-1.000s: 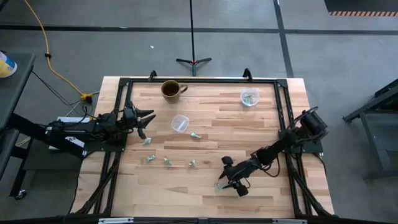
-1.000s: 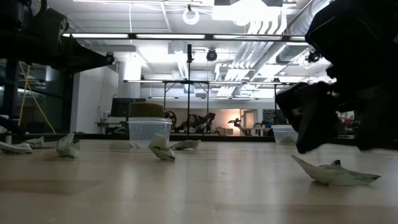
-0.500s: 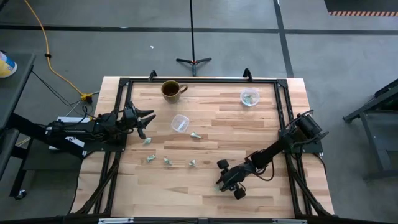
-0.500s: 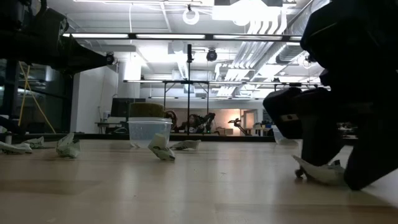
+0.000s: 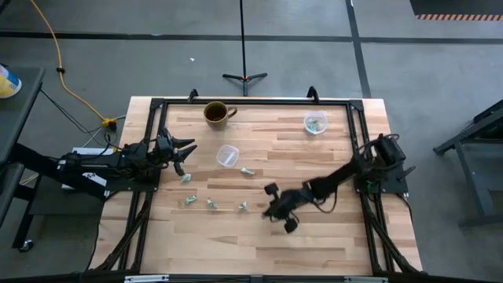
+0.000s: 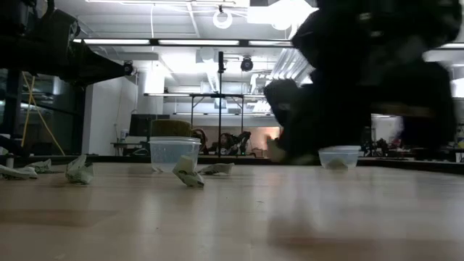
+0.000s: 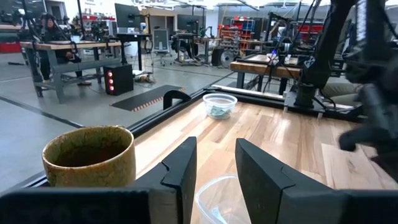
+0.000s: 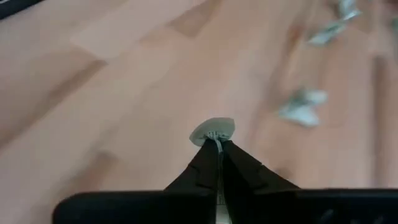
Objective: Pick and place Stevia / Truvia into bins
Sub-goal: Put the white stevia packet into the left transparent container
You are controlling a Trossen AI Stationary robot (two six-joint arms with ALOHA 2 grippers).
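Observation:
My right gripper (image 5: 269, 211) is shut on one pale green-white packet (image 8: 213, 129), above the table's near middle. Several more packets (image 5: 211, 203) lie flat on the wood to its left, and one (image 5: 247, 170) lies beside the near clear cup (image 5: 227, 156). A second clear cup (image 5: 315, 123) stands at the far right with packets inside. My left gripper (image 5: 185, 153) hovers open and empty at the table's left, just left of the near cup; in its wrist view its fingers (image 7: 214, 163) stand apart. My right gripper pinches the packet between its two fingertips, with a small crumpled end (image 8: 214, 127) sticking out past the tips. The packet is lifted clear of the table, as the low view (image 6: 275, 150) also shows.
A brown mug (image 5: 216, 113) stands at the far edge, left of centre. A black frame (image 5: 251, 102) runs around the tabletop. Bare wood lies between the two cups and along the near edge.
My right gripper has come down on the packet lying near the table's near edge and taken hold of it. It has then risen and swung toward the table's left and far side. The packet has come off the wood with it.

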